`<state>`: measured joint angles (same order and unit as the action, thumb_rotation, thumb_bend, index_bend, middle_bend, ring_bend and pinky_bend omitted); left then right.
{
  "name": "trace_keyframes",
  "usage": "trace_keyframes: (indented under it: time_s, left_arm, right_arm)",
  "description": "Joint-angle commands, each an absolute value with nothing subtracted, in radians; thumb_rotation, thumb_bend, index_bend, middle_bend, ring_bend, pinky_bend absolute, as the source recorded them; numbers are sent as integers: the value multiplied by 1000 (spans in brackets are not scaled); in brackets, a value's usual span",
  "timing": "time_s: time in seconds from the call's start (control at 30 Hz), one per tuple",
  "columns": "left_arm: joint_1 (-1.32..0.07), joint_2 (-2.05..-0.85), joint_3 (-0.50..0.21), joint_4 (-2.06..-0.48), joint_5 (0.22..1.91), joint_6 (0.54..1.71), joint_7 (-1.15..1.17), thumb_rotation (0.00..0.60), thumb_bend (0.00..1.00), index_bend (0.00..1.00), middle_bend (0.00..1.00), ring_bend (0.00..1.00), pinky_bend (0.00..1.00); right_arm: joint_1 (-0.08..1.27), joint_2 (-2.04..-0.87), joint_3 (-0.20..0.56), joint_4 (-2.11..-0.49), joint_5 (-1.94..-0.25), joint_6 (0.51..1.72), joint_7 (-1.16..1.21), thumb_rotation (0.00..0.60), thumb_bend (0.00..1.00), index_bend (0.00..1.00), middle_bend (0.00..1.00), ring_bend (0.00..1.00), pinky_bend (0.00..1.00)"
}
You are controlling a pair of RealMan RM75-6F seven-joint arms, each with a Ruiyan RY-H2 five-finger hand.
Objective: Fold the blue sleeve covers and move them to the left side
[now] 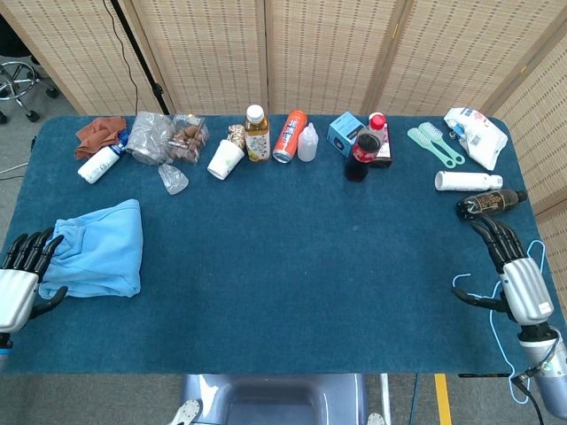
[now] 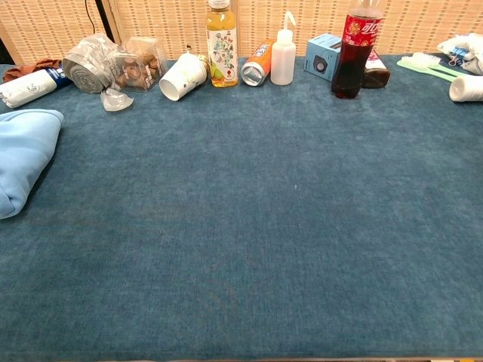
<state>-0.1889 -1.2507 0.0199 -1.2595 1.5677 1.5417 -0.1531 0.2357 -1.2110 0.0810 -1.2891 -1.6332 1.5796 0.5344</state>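
The light blue sleeve covers [image 1: 97, 251] lie folded in a flat bundle at the left side of the blue table; the chest view shows their right part [image 2: 24, 157] at its left edge. My left hand [image 1: 19, 282] sits at the table's left edge, fingers apart, just left of the bundle and holding nothing. At the right edge my right hand [image 1: 516, 273] rests with its fingers spread, holding nothing. Neither hand shows in the chest view.
Along the back stand a white tube [image 1: 98, 164], plastic bags [image 1: 164, 138], a paper cup [image 1: 225, 159], a tea bottle [image 1: 257, 133], a can [image 1: 290, 135], a squeeze bottle [image 1: 307, 142], a cola bottle [image 1: 360, 146] and brushes [image 1: 434, 142]. A dark bottle [image 1: 490, 203] lies near the right hand.
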Motion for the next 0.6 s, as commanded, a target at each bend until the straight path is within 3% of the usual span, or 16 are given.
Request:
trace_keyframes:
  time_s: [0.03, 0.27, 0.43, 0.6]
  left_arm:
    - [-157, -1250, -14, -1382, 1541, 1593, -76, 600, 268, 0, 0, 0, 0]
    - [-132, -1237, -30, -1550, 1497, 1591, -3, 600, 259, 0, 0, 0, 0]
    - [-127, -1221, -34, -1618, 1479, 1573, 43, 600, 56, 0, 0, 0, 0]
    - [-130, -1229, -35, -1616, 1484, 1560, 73, 600, 32, 0, 0, 0, 0]
  right_arm:
    - [231, -1210, 83, -1277, -1636, 1591, 495, 600, 0, 0, 0, 0, 0]
    - [218, -1198, 91, -1298, -1612, 1589, 383, 600, 0, 0, 0, 0, 0]
    - [213, -1183, 94, -1321, -1601, 1582, 374, 600, 0, 0, 0, 0, 0]
    - [208, -1177, 98, -1334, -1596, 1584, 366, 600, 0, 0, 0, 0, 0]
